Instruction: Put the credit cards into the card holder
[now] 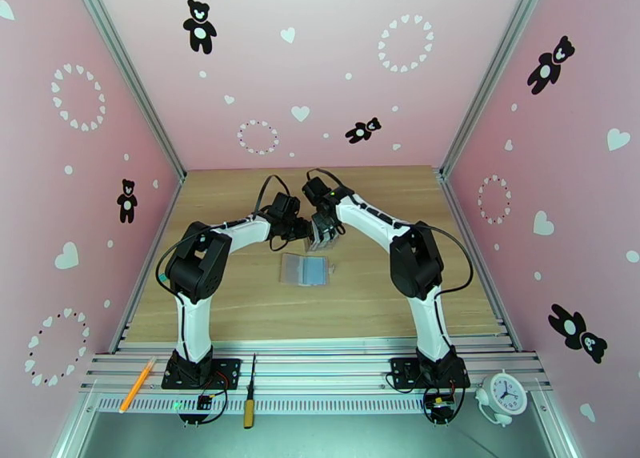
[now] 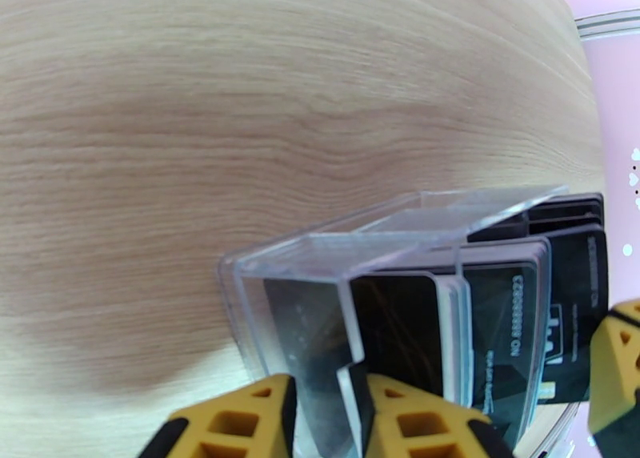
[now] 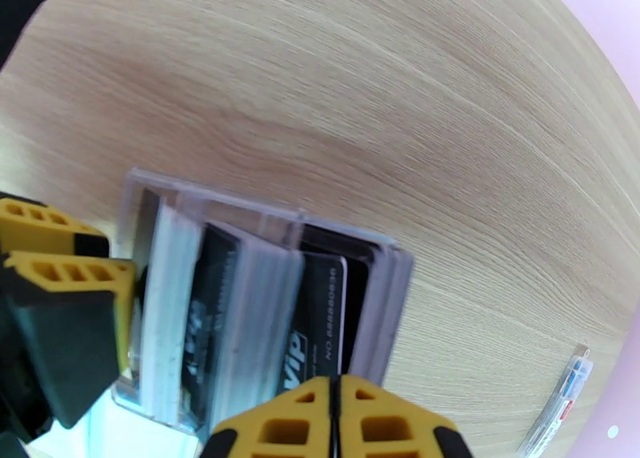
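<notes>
The table is matt, pale wood with visible grain; the rack is clear glossy plastic; the credit cards look smooth and dark.

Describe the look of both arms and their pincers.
The left arm and right arm have white shell links between bulky black joints, on black bases bolted to the rail. Thin black cables loop off each one. The left pincer and right pincer have yellow fingers with moulded triangular cut-outs and black inner faces.
</notes>
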